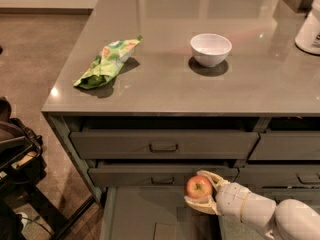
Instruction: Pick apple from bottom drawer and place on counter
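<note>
Red-orange skin with a yellowish patch is showing between my two fingers (210, 177). My gripper (196, 187) is clamping the apple (199, 186), with one pale finger curving over its top and the other cupping it from underneath. I am reaching in from the near right, and my white arm (260, 211) is stretching leftward across the lower corner of the scene.

I am holding the apple above the right part of the pulled-out bottom drawer (142, 216), whose flat grey-green floor is lying open below it. The fruit is hanging just in front of the face of the middle drawer (125, 176), near that drawer's small handle (163, 181). The top drawer (115, 144) is sitting above that, right under the edge of the counter (165, 89).

The counter's glossy grey-brown top is catching spots of light. A white bowl (210, 49) is standing upright on it, right of centre and towards the far side. A crumpled green snack bag (106, 63) is lying to the bowl's left, well apart from it. A white container (310, 29) is standing at the far right, cut off by the edge of the view. Dark equipment (15, 151) is sitting on the floor to the left of the cabinet.
</note>
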Controlling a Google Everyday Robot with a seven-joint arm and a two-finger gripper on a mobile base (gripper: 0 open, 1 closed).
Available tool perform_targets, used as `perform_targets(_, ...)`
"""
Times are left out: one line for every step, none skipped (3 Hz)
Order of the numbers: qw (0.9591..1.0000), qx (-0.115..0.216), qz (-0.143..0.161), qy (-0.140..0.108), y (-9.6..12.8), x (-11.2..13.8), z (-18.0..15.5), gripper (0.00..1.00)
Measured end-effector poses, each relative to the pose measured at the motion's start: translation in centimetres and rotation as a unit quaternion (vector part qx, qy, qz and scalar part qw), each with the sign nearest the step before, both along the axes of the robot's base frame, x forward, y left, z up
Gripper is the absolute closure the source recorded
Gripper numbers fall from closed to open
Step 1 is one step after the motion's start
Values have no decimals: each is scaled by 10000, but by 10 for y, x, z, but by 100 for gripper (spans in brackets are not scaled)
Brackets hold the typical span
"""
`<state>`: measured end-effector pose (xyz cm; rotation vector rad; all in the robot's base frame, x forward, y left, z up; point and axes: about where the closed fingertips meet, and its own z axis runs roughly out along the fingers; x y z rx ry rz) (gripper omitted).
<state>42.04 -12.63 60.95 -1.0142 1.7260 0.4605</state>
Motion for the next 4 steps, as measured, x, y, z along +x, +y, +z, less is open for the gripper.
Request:
perform_targets(9998,-15,157,-145,-1,1,26,100)
perform_targets(9967,-149,470,-637,-2,8,107,100)
perform_targets(9908,-409,678,-1100,0,21,183,100)
perform_targets(9834,-584,810,-1517,6,35,240,100)
